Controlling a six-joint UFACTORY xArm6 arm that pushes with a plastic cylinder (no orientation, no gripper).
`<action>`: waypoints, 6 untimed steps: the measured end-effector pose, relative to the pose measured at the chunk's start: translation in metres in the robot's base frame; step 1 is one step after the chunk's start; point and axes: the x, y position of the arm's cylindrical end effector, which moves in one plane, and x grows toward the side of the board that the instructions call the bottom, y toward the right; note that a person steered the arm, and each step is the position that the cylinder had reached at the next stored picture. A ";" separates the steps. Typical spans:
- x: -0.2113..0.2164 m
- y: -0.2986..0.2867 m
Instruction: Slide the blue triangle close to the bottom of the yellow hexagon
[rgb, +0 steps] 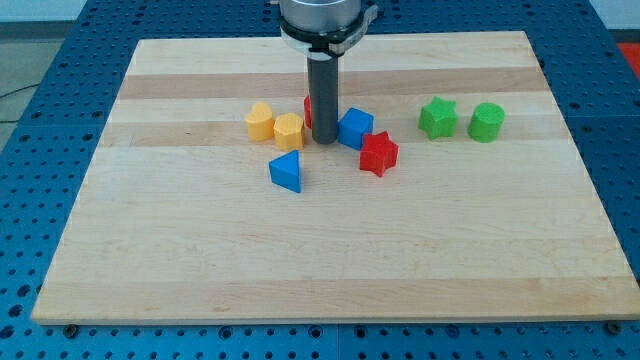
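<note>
The blue triangle (287, 172) lies on the wooden board (330, 260), just below and slightly left of the yellow hexagon (289, 131). A second yellow block (260, 121) touches the hexagon on its left. My tip (325, 142) stands to the right of the yellow hexagon and above-right of the blue triangle, apart from both. It sits between a red block (309, 110), mostly hidden behind the rod, and a blue cube (355, 128).
A red star (378, 153) lies below-right of the blue cube. A green star (437, 117) and a green rounded block (486, 121) sit at the view's right. The board's edges border a blue perforated table.
</note>
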 end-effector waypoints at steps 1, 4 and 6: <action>0.001 0.018; 0.037 0.064; -0.001 0.063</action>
